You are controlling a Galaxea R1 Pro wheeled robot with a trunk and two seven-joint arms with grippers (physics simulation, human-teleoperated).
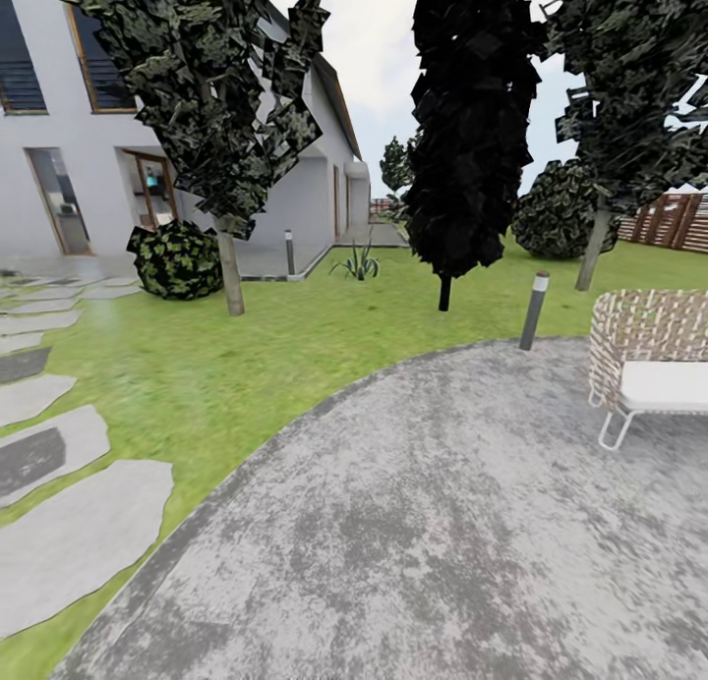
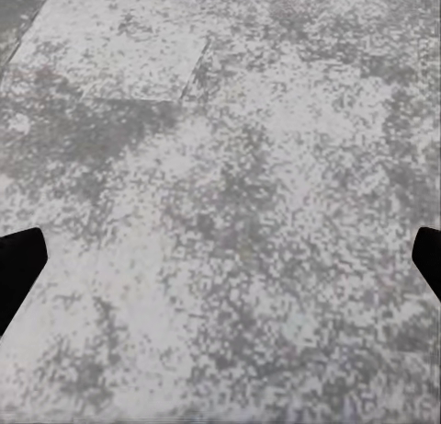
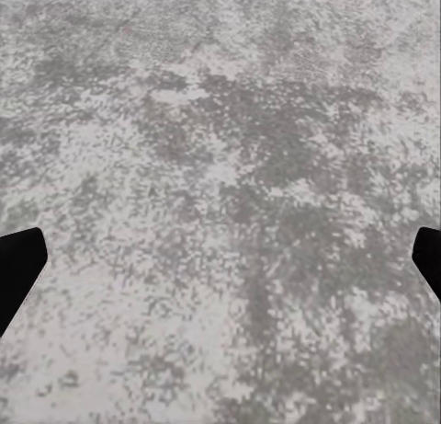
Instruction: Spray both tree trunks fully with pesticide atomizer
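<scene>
Left gripper (image 2: 220,268): my left wrist view shows two black fingertips (image 2: 18,268) at the frame's far left and right edges, spread wide, nothing between them, only mottled grey paving (image 2: 220,166) below.
Right gripper (image 3: 220,268): same in my right wrist view, black tips (image 3: 18,268) wide apart at the frame edges, holding nothing, speckled grey ground under them.
Paved patch (image 1: 423,523): rounded grey speckled area, lower centre and right of my head view.
Lawn (image 1: 246,346): green grass band across the middle, curving round the paving.
Left tree (image 1: 211,90): upper left, jagged grey-green foliage, pale grey-brown trunk (image 1: 231,272) standing in the grass.
Right tree (image 1: 629,81): upper right, same blocky foliage, pale leaning trunk (image 1: 593,253) at the right.
Dark cone-shaped tree (image 1: 472,120): upper centre, nearly black, thin dark stem.
Round bush (image 1: 177,259): just left of the left trunk.
White house (image 1: 88,140): upper left background.
Stepping stones (image 1: 69,542): pale grey slabs down the left edge.
Grey lamp post (image 1: 533,311): at the paving's far rim, right of centre.
Woven wicker chair with white cushion (image 1: 654,361): right edge, on the paving.
Brown slat fence (image 1: 674,220): far right.
Atomizer: I can't spot it.
</scene>
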